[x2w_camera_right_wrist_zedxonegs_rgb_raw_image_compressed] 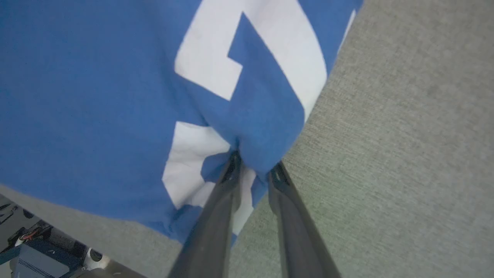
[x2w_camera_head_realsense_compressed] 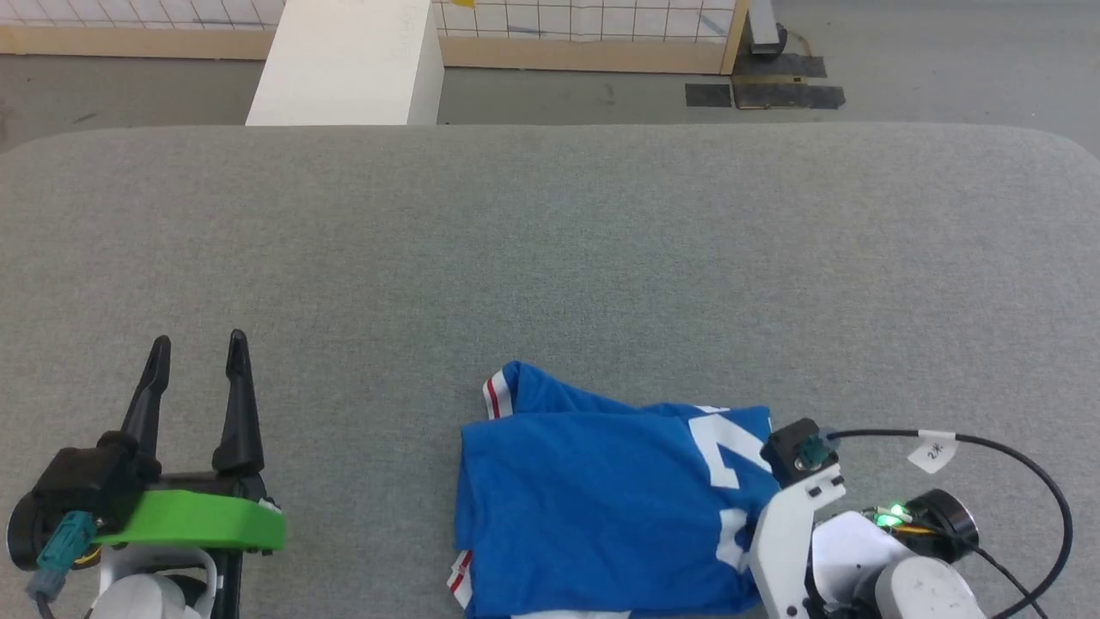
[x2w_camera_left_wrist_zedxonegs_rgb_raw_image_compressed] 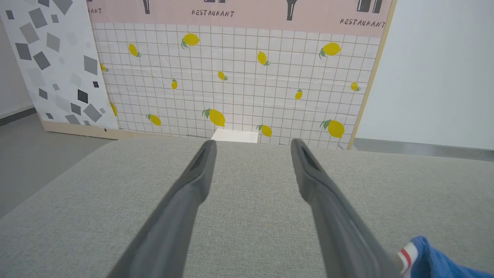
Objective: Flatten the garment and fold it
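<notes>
The garment [x2w_camera_head_realsense_compressed: 593, 499], a bright blue T-shirt with white lettering, lies loosely doubled over itself at the near edge of the grey table [x2w_camera_head_realsense_compressed: 550, 241], with a red-striped sleeve seam poking out at its far left corner. The right gripper [x2w_camera_right_wrist_zedxonegs_rgb_raw_image_compressed: 254, 170] has its two dark fingers pinched on a bunched fold at the shirt's right edge, beside the lettering. The left gripper [x2w_camera_head_realsense_compressed: 199, 344] hovers with its fingers spread, holding nothing, well apart from the cloth. By the look of it the folding is all but done: the shirt is already folded into a compact, roughly rectangular bundle
</notes>
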`<state>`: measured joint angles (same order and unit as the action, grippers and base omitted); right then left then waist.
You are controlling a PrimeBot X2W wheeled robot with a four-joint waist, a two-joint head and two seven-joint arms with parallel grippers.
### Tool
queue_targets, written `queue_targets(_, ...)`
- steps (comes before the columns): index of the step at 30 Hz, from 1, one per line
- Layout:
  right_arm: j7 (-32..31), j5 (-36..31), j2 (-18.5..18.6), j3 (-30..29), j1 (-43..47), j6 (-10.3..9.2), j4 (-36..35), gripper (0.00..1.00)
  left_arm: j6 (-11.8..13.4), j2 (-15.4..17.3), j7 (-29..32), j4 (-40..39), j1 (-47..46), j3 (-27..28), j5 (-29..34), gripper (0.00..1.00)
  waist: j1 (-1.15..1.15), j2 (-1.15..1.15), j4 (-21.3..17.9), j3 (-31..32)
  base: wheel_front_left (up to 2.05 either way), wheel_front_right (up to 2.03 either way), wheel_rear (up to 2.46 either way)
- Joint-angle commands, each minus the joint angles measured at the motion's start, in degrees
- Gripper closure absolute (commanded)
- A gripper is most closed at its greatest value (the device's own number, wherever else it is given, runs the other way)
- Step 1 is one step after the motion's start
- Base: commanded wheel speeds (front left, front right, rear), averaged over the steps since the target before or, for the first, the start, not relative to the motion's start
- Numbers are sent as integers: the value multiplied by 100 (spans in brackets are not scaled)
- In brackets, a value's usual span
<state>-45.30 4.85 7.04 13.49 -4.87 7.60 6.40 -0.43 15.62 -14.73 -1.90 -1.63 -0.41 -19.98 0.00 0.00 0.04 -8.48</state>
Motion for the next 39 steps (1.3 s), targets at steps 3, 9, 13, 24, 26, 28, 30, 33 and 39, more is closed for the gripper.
queue_targets(3,136,86,175,132,-248,-11,121,100,76,-6,-27,-53,108,137,-11,0,0,0,-138,20,0,0,0)
queue_targets(9,137,498,952,888,-859,-11,-37,100,182,37,-27,-175,379,362,-43,0,0,0,-870,16,0,0,0)
queue_targets(13,-3,840,1631,1389,-1463,-11,-151,100,275,-7,-27,-338,523,555,-100,0,0,0,-1674,-136,0,0,0)
queue_targets(24,455,1323,1966,922,-2689,-11,774,100,192,366,206,-629,82,509,46,0,0,0,-3059,-910,0,0,0)
queue_targets(26,592,1242,1912,737,-2833,-11,1005,100,189,455,330,-741,-5,489,84,0,0,0,-3147,-1118,0,0,0)
queue_targets(28,754,1157,1835,494,-2947,-11,1245,100,191,546,443,-884,-87,473,135,0,0,0,-3177,-1333,0,0,0)
queue_targets(30,914,1036,1785,257,-3049,-11,1480,100,203,630,572,-1040,-155,466,177,0,0,0,-3164,-1572,0,0,0)
queue_targets(33,1113,786,1746,-149,-3201,-11,1860,100,229,750,737,-1257,-194,493,227,0,0,0,-3105,-1870,0,0,0)
queue_targets(39,1508,51,1692,-1215,-3517,-11,2493,100,283,981,987,-1599,-161,668,254,0,0,0,-2891,-2293,0,0,0)
